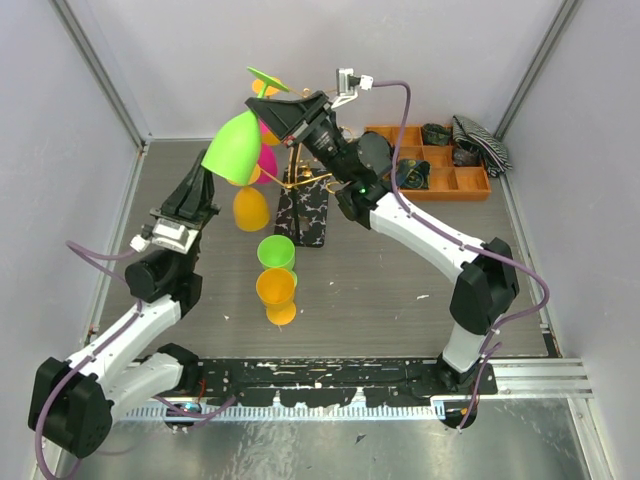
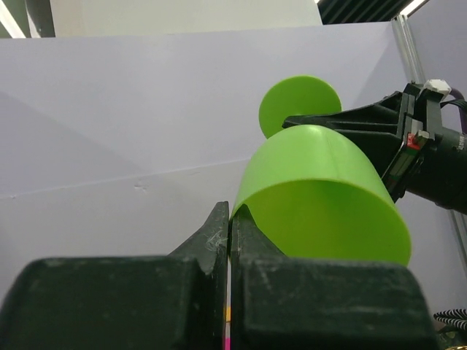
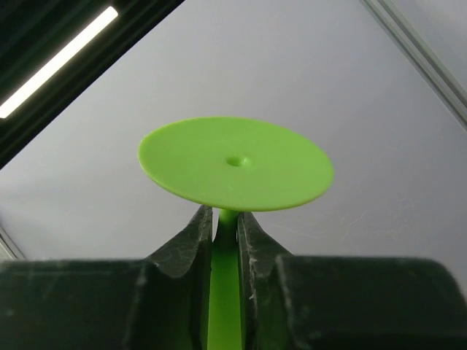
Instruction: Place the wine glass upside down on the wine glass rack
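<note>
A lime green wine glass (image 1: 235, 148) is held upside down in the air, bowl down and foot (image 1: 268, 76) up, above and left of the wine glass rack. The rack is a gold stand (image 1: 292, 168) on a black speckled base (image 1: 303, 215). My left gripper (image 1: 208, 172) is shut on the rim of the bowl (image 2: 321, 189), pinching it between its jaws (image 2: 230, 215). My right gripper (image 1: 262, 103) is shut on the stem just under the round foot (image 3: 235, 162), and its fingers (image 3: 226, 219) grip from both sides.
A pink glass (image 1: 267, 160) and an orange glass (image 1: 250, 208) hang on the rack. A green glass (image 1: 276, 250) and an orange glass (image 1: 276, 290) stand upright on the table in front of it. An orange compartment tray (image 1: 470, 182) sits at the back right.
</note>
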Robot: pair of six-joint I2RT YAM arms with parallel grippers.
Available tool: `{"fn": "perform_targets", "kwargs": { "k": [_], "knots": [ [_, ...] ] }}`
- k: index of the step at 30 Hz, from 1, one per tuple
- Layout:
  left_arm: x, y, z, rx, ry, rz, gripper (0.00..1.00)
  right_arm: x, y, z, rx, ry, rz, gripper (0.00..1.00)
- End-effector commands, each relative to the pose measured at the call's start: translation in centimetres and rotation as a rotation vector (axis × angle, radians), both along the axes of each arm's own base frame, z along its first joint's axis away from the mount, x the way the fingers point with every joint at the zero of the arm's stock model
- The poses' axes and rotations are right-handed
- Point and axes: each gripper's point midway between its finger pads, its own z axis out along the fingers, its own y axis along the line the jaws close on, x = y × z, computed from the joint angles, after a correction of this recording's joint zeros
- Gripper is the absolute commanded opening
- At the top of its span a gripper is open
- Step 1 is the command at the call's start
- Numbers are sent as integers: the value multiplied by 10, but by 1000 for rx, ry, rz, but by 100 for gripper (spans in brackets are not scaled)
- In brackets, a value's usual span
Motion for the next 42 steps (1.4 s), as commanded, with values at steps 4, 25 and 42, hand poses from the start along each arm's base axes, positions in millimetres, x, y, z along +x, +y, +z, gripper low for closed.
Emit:
{"fn": "perform_targets", "kwargs": {
  "k": [4,25,42],
  "knots": [
    [-7,-4,10,-17,-41,-15,9,-18,-6,24,-14,-98,-19,5],
    [6,13,-50,16,270,57,47,69,-141,21,-361,-152,-716,1],
    [87,55,-5,-192,538,400,69,159,-259,-82,-755,-220,-1070,1]
  ]
}}
